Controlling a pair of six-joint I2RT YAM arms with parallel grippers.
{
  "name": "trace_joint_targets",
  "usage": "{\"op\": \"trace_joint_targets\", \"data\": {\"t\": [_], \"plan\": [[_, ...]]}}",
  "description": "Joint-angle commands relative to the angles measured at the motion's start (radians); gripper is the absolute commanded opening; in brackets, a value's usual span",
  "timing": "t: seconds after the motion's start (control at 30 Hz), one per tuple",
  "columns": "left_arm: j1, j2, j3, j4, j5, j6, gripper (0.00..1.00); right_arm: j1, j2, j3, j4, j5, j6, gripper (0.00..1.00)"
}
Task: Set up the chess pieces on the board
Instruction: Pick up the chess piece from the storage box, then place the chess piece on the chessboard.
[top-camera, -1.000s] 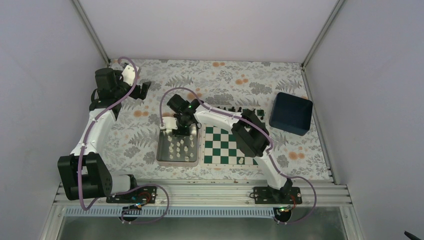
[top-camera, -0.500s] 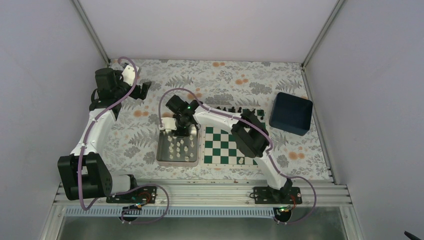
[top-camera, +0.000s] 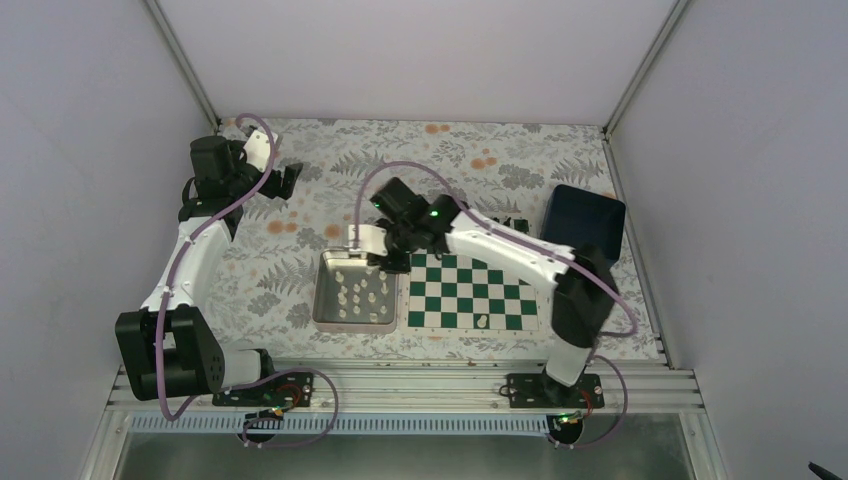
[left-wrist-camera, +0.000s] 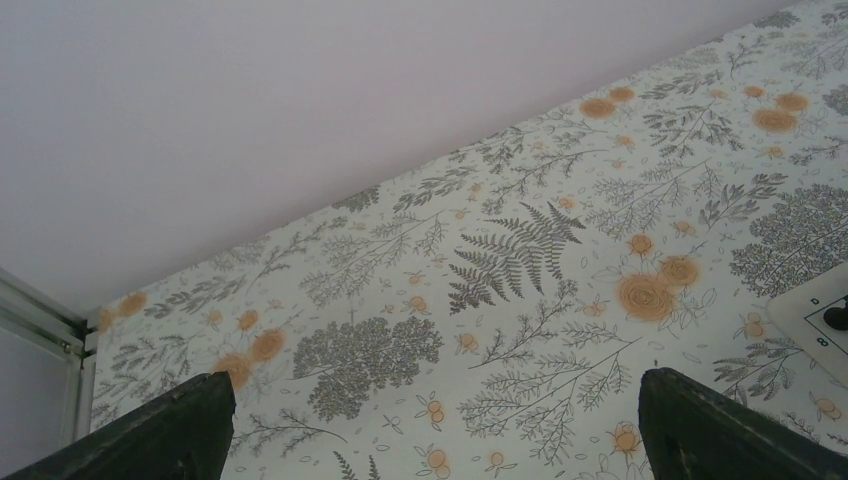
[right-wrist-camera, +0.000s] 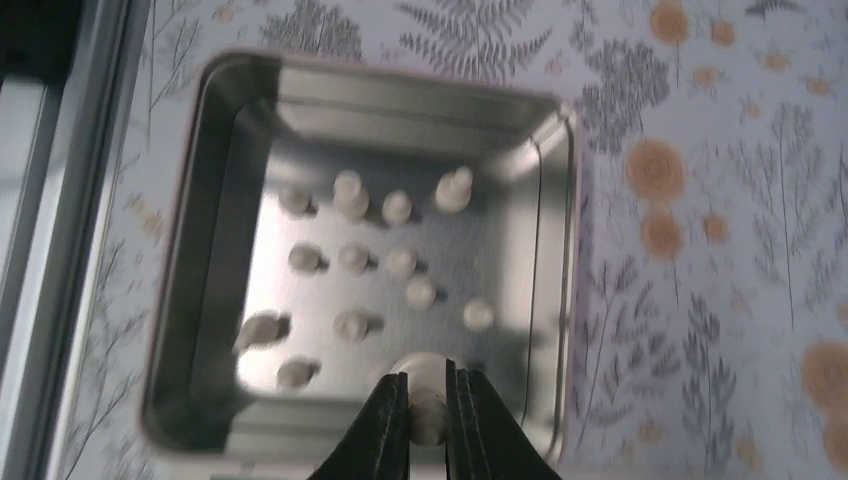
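Overhead: fixed high behind the arm bases, looking down and forward from far off, with the metal tray near the middle and the board just right of it. Right wrist: close above that tray, facing straight down past a white piece at the lower edge, sharing the tray with the overhead view. Left wrist: well beyond and left of the tray, high over the flowered cloth, facing across it toward a wall, sharing with the overhead view only cloth and a board corner.
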Motion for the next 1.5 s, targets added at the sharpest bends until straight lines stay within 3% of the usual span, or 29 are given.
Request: {"op": "trace_joint_targets", "data": {"t": [0.0, 0.27, 0.57, 1.47], "plan": [[0.004, -0.011, 0.012, 0.016, 0.002, -0.003, 1.00, -0.048, -0.147, -0.164, -0.035, 0.006, 0.022, 0.04], [0.004, 0.002, 0.024, 0.007, -0.008, -0.001, 1.00, -0.133, -0.349, -0.450, -0.016, 0.004, 0.030, 0.04], [0.003, 0.009, 0.024, -0.001, -0.004, 0.000, 1.00, -0.147, -0.417, -0.691, 0.054, 0.023, 0.042, 0.05], [0.003, 0.009, 0.021, -0.005, -0.001, 0.004, 1.00, -0.164, -0.389, -0.764, 0.079, -0.028, 0.031, 0.04]]}}
